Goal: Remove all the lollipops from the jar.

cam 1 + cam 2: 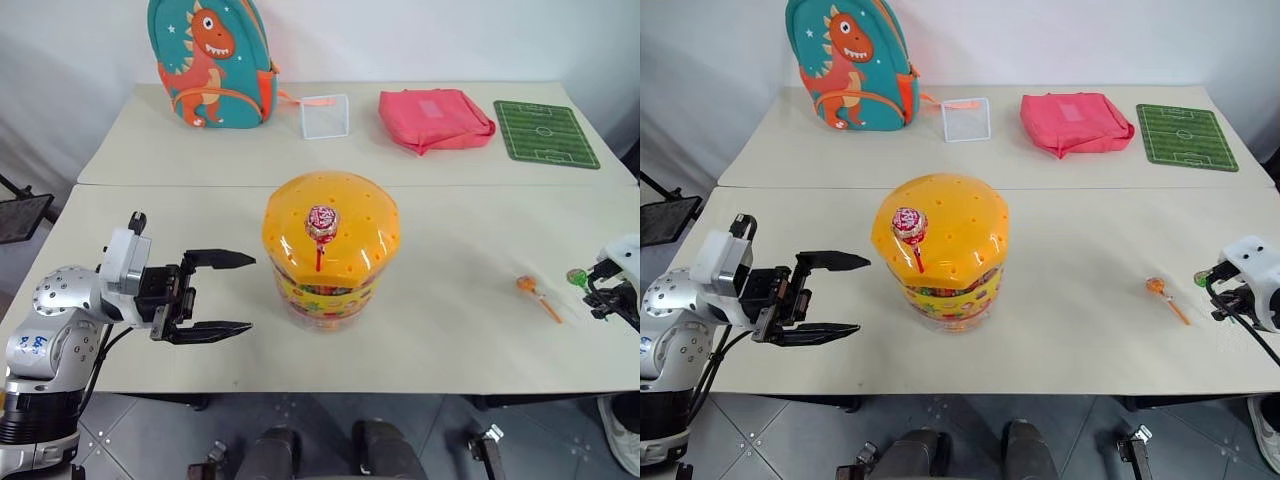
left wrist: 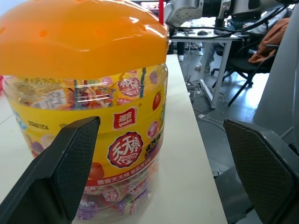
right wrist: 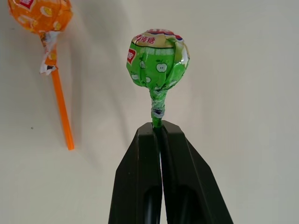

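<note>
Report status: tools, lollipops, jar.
Left tool open beside the jar. Right tool shut on green lollipop. Orange lollipop on table; red lollipop in lid. Nothing blocking.

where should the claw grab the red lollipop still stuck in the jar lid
Grip the short red stick just under the red lollipop, coming from above. It stands nearly upright in a hole of the jar lid, so only the head and a bit of stick are free; pinching the wrapped head could slip.

Dinosaur backpack (image 1: 210,60), pink pouch (image 1: 435,120), clear box (image 1: 326,116)
</note>
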`<state>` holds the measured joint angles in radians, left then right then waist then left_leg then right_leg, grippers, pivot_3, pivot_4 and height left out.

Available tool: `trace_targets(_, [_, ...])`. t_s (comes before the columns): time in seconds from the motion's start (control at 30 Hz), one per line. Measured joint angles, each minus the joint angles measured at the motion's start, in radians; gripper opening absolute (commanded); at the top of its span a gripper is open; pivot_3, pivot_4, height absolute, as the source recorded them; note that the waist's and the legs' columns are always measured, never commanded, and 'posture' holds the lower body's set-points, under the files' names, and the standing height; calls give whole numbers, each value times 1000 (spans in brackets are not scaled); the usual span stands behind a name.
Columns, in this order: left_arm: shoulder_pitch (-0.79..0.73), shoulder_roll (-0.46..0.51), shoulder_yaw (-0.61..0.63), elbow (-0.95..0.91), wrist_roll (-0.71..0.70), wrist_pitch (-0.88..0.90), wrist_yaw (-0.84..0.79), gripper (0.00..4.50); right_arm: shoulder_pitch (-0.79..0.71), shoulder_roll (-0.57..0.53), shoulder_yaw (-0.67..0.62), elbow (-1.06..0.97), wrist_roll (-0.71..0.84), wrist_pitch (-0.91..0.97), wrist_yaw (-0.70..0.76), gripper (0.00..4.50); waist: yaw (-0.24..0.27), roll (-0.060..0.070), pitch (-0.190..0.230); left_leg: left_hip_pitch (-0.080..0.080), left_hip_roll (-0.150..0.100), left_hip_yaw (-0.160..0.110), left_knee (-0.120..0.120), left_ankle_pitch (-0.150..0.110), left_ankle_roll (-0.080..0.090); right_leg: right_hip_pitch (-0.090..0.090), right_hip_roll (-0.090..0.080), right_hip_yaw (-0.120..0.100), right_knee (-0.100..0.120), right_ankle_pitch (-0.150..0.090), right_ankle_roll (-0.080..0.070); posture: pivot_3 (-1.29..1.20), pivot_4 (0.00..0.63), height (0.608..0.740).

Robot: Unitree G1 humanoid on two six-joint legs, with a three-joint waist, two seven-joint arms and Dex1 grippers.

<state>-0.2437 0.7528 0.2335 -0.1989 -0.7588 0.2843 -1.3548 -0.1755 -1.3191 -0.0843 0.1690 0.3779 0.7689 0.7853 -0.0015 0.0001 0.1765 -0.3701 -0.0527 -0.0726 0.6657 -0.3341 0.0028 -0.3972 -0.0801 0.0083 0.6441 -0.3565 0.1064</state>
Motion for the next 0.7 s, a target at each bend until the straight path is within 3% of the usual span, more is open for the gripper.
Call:
trace_targets(0.1, [11,0,1,-7,0,0,2,4500,31,4,-14,-6,-2,21,30,712,2,0,0,0,0,0,0,0,0,0,0,0,0,0,0,0,150,740])
trace_targets(0.2, [18,1,1,-9,0,0,2,4500,39,31,-107,-7,15,-25,75,1696,3,0,0,-1,0,0,1,0,0,0,0,0,0,0,0,0,150,740])
trace_targets(0.37, [12,2,1,-7,0,0,2,4500,67,21,-227,-33,25,-199,237,1696,2,0,0,0,0,0,0,0,0,0,0,0,0,0,0,0,150,740])
trace_targets(0.47, [8,3,4,13,0,0,10,4500,25,112,-297,-117,129,-266,335,1696,-3,0,0,1,1,0,0,0,0,1,1,-1,0,0,0,0,150,740])
trace_targets(0.57, [3,-1,32,17,-1,4,48,4500,-128,289,-313,-347,434,-205,349,1696,-4,-1,1,1,3,0,1,0,-1,1,2,-1,-1,0,-1,0,150,740])
trace_targets(0.7, [23,-3,66,4,-26,27,92,4500,-277,370,-224,-577,620,-124,293,1696,2,-1,1,0,3,-3,1,-1,-3,1,1,-4,0,0,-1,0,150,740])
